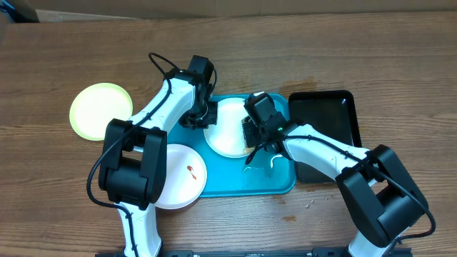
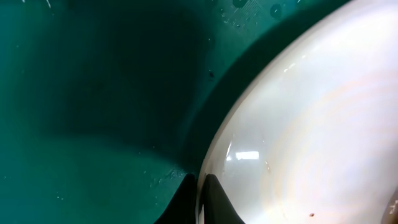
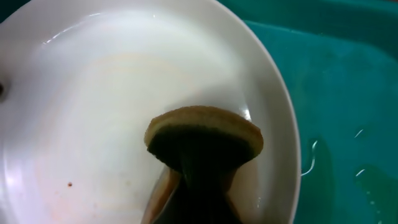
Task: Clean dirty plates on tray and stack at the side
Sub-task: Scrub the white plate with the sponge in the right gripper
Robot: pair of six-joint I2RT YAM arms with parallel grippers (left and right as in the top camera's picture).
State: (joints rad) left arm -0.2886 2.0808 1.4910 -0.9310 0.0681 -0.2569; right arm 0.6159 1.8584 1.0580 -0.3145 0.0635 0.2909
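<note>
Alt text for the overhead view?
The left gripper and right gripper work at opposite sides of a white plate on a turquoise tray. A second white plate with a red smear sits at the tray's left edge. A lime-green plate and a black tray rest on the wooden table.

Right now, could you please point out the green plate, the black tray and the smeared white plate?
green plate (image 1: 100,112): overhead view, its centre.
black tray (image 1: 325,118): overhead view, its bare floor.
smeared white plate (image 1: 184,187): overhead view, bare surface below the smear.
</note>
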